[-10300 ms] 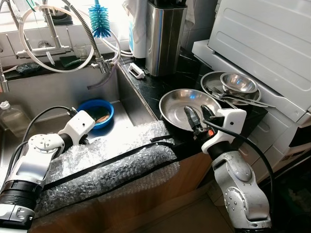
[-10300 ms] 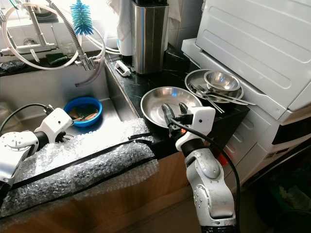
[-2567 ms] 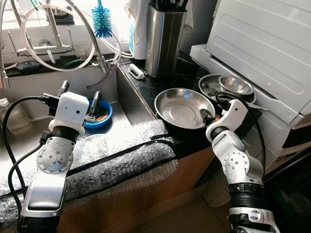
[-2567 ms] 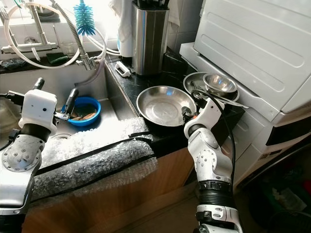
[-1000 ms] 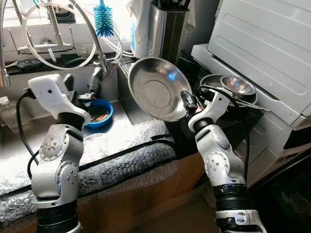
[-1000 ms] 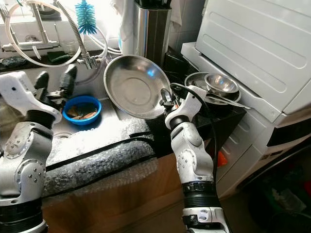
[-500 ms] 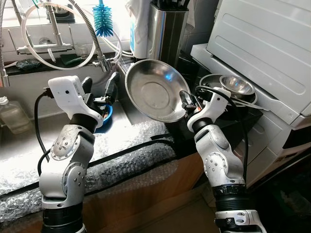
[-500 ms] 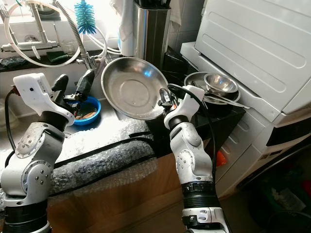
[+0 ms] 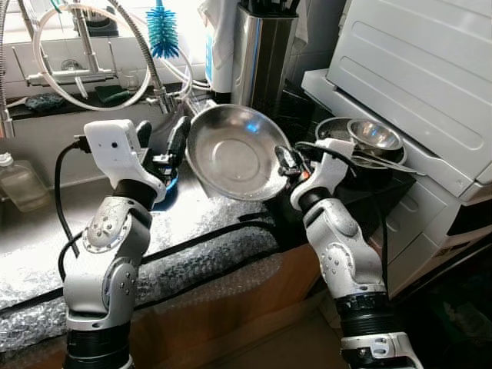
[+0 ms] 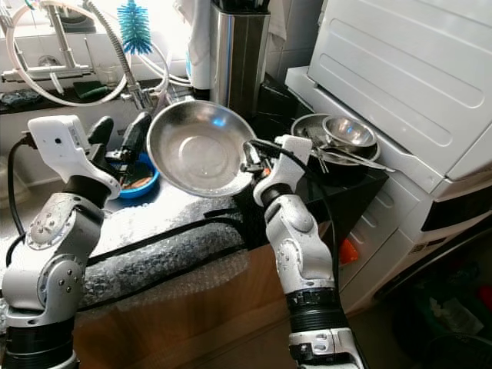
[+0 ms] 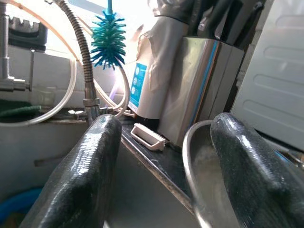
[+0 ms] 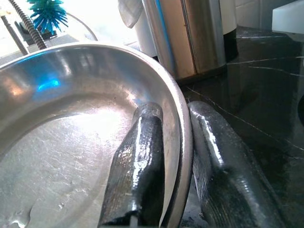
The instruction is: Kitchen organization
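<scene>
Steel pan point(image 9: 233, 156) sits at the centre of the head view, lifted off the black worktop point(image 9: 384, 184) and tilted with its hollow side facing the camera. The right gripper point(image 9: 286, 163) has its jaws clamped on the pan's right rim; in the right wrist view one finger point(image 12: 137, 166) lies inside the pan and the other outside, with the rim between them. The left gripper point(image 9: 161, 142) is raised at the pan's left edge, its jaws apart, and the left wrist view shows the pan's rim just beside one finger point(image 11: 251, 171), though whether they touch is hard to tell. Behind the left gripper, in the sink point(image 9: 46, 223), part of a blue bowl point(image 9: 171, 183) shows. To the right of the pan, a plate with a small steel bowl point(image 9: 374, 134) and cutlery rests on the worktop. A teal bottle brush point(image 9: 163, 32) hangs at the upper left, next to a steel knife block point(image 9: 261, 54).
</scene>
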